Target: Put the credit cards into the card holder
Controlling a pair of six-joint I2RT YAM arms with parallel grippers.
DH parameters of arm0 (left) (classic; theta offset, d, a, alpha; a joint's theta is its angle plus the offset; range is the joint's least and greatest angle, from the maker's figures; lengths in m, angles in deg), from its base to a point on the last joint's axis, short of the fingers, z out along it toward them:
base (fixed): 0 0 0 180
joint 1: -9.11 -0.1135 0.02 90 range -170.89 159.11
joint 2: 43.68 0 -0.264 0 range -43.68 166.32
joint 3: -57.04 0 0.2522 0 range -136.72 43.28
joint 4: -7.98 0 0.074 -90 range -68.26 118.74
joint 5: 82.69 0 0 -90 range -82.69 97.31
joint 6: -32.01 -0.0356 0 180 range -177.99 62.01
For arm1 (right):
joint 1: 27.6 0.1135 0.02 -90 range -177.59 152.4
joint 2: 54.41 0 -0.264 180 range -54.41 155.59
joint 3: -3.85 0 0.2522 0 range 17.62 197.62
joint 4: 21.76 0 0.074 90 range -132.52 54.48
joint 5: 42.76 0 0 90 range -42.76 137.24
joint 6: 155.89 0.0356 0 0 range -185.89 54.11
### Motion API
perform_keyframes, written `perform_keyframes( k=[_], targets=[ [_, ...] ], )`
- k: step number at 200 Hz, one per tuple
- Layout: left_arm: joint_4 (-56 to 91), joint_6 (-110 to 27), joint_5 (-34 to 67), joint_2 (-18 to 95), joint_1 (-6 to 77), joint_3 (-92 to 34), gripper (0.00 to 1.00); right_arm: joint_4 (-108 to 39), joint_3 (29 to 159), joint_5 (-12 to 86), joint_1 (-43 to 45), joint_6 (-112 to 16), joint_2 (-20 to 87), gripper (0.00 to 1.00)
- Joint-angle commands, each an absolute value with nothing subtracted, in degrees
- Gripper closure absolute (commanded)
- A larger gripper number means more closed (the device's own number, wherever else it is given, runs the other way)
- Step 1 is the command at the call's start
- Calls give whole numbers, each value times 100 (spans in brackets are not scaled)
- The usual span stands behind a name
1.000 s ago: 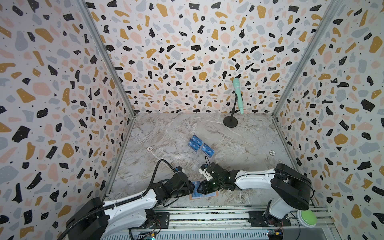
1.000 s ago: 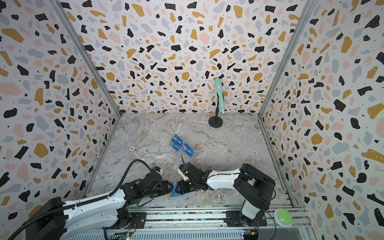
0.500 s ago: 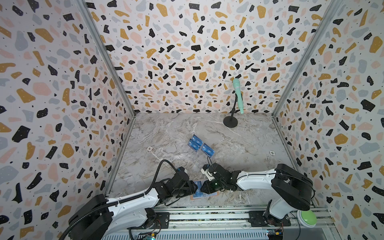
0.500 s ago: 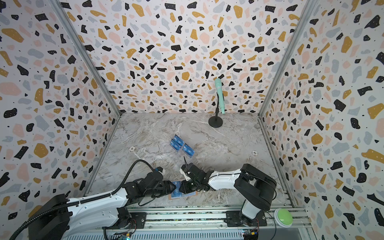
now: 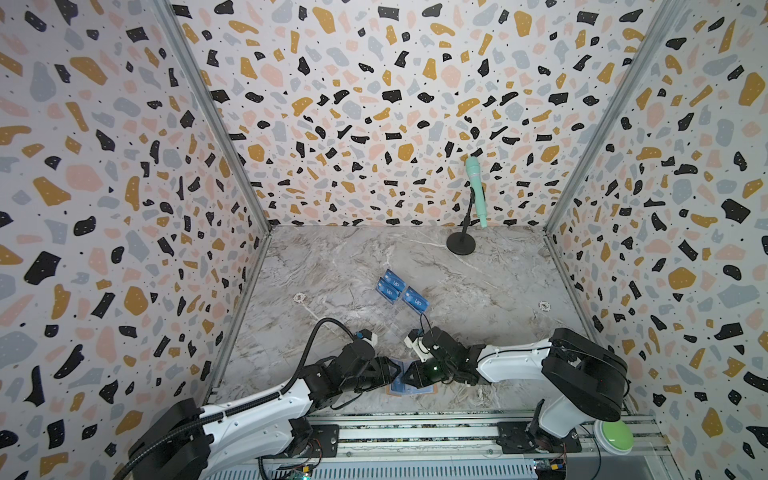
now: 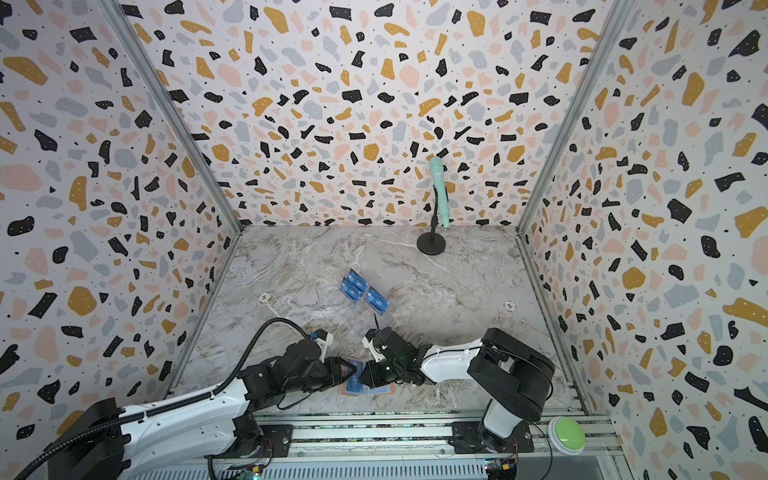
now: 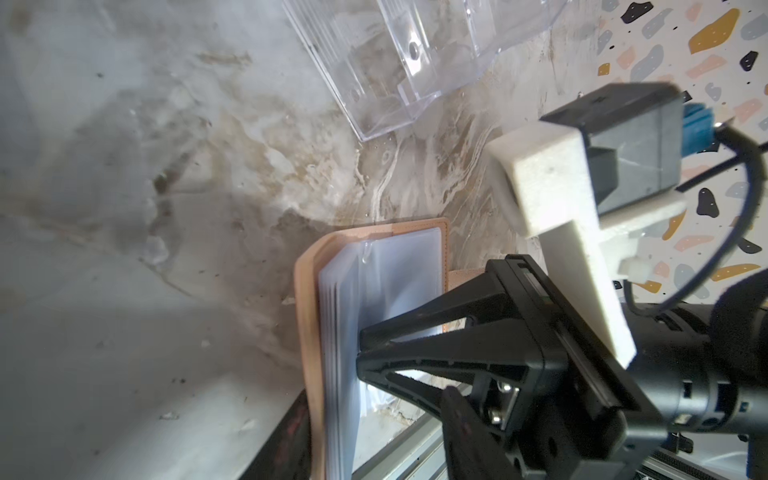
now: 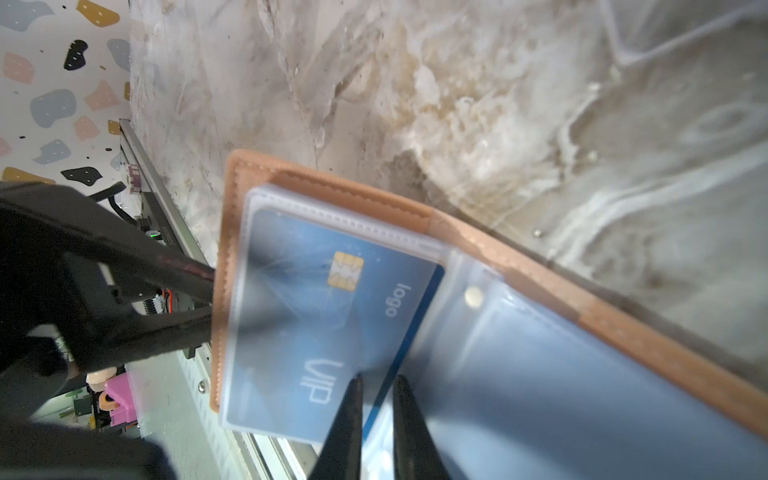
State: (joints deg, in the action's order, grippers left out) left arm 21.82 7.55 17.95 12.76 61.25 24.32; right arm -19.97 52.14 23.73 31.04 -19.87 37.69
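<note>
Right fingers (image 8: pixel 376 419) now narrower around card (image 8: pixel 332 316) in holder (image 8: pixel 540 270)
</note>
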Motion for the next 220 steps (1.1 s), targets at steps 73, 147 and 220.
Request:
perform_keyframes(
  k=[73, 147, 220],
  targets=[
    [2300, 301, 1833, 2384, 6204, 1681, 75, -1644, 4958, 2237, 2932, -2045, 3455, 86],
    [4434, -97, 780, 2676, 6242, 748, 100, -2229, 5060, 2245, 2560, -2434, 2707, 83],
    [6715, -184, -568, 3885, 6828, -918, 96, -3881, 4869, 2263, 1452, -3121, 1420, 71]
  ],
)
